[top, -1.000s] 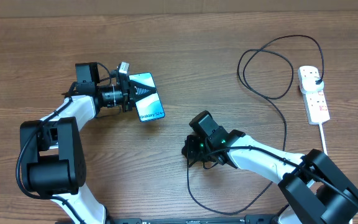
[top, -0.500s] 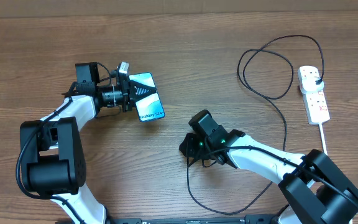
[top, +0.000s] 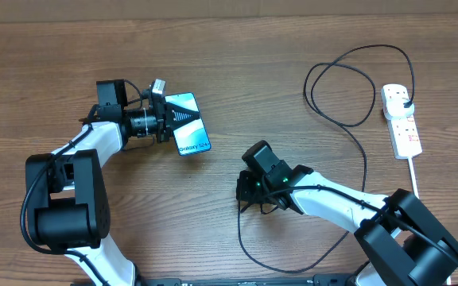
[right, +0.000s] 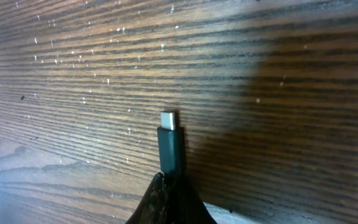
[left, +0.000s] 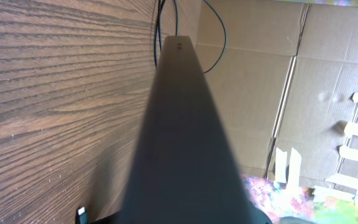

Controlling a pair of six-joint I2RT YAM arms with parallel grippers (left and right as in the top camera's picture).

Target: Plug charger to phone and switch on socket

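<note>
Looking down from overhead, the left pincer (top: 168,119) is clenched on one long side of the phone (top: 189,125). The phone is held left of centre above the worktop (top: 237,71), its lit blue screen facing up and its free end angled toward the middle. The right pincer (top: 249,199) is near the centre, closer to the front edge and well apart from the phone. It is clamped on the connector end of the charger (top: 365,171). From there the thin black cable drops in a loop toward the front edge, climbs along the right side, curls into a large loop near the back and ends at its white plug. The plug is seated in the far outlet of the socket (top: 404,131). This white strip lies at the right edge, with its thick white cord (top: 414,173) trailing toward the front.

In the left wrist view the phone (left: 188,130) is seen edge-on, a dark narrow wedge reaching away from the camera. Wood grain lies to its left, cardboard (left: 260,93) stands behind, and a strand of the charger (left: 164,18) is visible past its far end.

In the right wrist view the right pincer (right: 169,190) is shut on the charger (right: 170,146). The connector's small black body and silver tip project beyond the dark fingertips, just above the worktop (right: 73,74).
</note>
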